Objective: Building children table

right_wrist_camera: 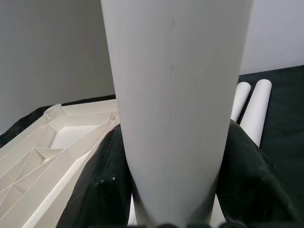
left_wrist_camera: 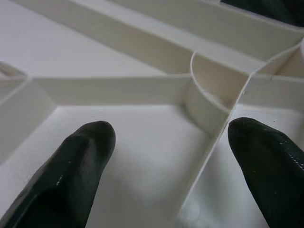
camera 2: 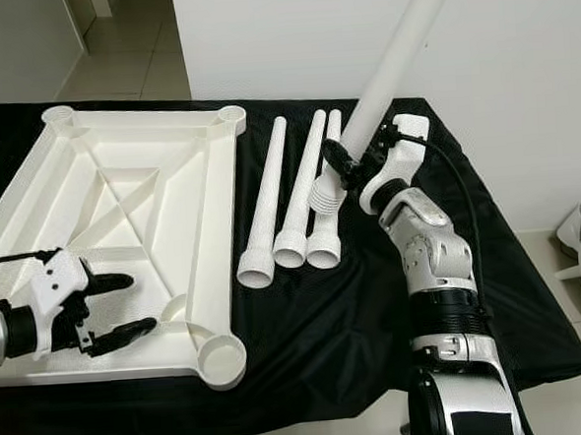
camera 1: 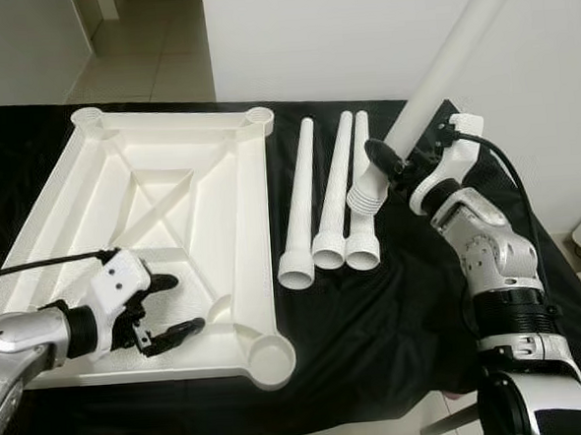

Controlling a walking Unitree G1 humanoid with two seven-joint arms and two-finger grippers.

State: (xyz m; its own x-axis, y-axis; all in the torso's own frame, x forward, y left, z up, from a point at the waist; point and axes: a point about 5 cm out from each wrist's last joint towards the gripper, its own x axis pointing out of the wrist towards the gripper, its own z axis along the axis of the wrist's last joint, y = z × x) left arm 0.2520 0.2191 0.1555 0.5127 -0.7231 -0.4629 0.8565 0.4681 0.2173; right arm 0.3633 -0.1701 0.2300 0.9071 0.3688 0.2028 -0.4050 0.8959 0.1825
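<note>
Right end effector (camera 1: 391,162), forearm raised, pinches a white table leg (camera 1: 440,75) tilted above the black-draped bench (camera 1: 375,301); three legs (camera 1: 324,206) lie beside. Left end effector (camera 1: 168,309), fingers spread, hovers over the inverted tabletop (camera 1: 170,185).

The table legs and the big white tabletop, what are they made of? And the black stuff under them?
The table legs look like white plastic, smooth and matte, hollow at the open ends. The one in the right tool has moulded screw ridges. The upside-down tabletop looks like the same matte plastic, with thin moulded ribs and round corner sockets. The black cover is probably cloth: it wrinkles and drapes.
</note>
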